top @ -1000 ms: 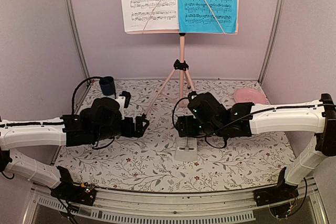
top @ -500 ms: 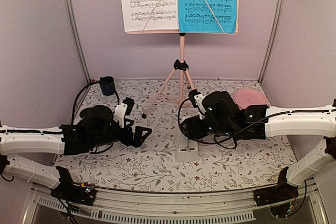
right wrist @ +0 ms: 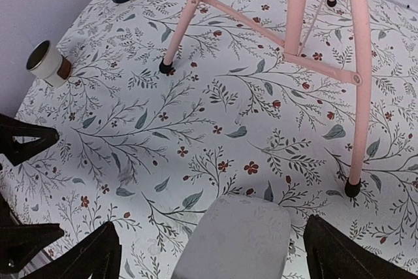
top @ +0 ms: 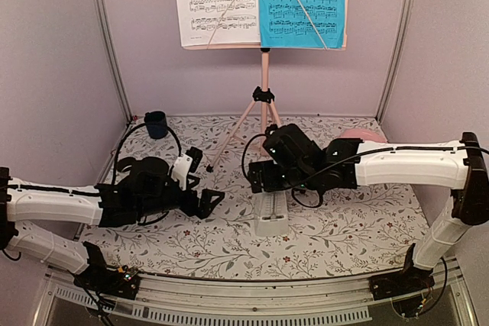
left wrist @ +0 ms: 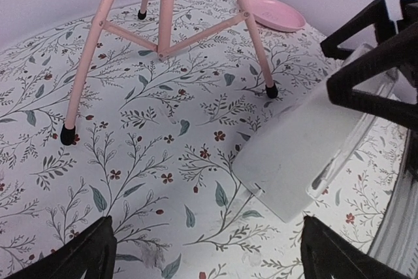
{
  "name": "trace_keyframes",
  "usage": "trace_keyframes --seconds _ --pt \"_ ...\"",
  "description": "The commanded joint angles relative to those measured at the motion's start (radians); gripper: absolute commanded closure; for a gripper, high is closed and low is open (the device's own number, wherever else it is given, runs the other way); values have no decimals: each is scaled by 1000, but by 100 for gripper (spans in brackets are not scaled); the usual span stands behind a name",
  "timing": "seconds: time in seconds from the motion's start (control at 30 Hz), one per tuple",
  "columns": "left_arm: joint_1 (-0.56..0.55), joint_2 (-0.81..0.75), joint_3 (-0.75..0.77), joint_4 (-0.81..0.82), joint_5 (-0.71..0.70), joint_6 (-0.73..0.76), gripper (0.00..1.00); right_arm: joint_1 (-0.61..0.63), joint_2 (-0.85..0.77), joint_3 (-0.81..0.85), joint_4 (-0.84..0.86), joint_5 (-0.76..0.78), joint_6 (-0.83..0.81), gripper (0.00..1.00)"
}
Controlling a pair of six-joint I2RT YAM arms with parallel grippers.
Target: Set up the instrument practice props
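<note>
Right wrist view shows white pyramid metronome point(right wrist: 235, 236), apparently upright, beneath spread right pincer point(right wrist: 209, 223).

The tops of the white sheet point(top: 215, 1) and blue sheet point(top: 302, 1) on the music stand point(top: 264, 74) are being cut off. Before that stand, the top of the metronome point(top: 271, 219) is being covered by the right arm point(top: 397, 166).

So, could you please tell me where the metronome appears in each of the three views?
Top external: the metronome is low and central, nearer the camera than the stand.
Left wrist: right of centre, slanted in the frame.
Right wrist: at the bottom edge, centre, partly cut off.
Shared landmark: the pink stand, whose legs sit higher up than the metronome in every picture.
</note>
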State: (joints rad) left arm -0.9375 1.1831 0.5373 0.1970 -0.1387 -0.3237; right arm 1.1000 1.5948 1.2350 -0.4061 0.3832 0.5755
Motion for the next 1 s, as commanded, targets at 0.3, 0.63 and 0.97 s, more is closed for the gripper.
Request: trace_keyframes --seconds 0.3,0.63,0.97 --pt "13 9 -22 46 -19 26 1 52 71 54 -131 160 219 26" --pt "3 32 -140 271 235 197 6 48 -101 -124 129 -11 -132 49" --pt "-128 208 -215 463 218 371 5 18 -191 -228 289 -247 -414 55"
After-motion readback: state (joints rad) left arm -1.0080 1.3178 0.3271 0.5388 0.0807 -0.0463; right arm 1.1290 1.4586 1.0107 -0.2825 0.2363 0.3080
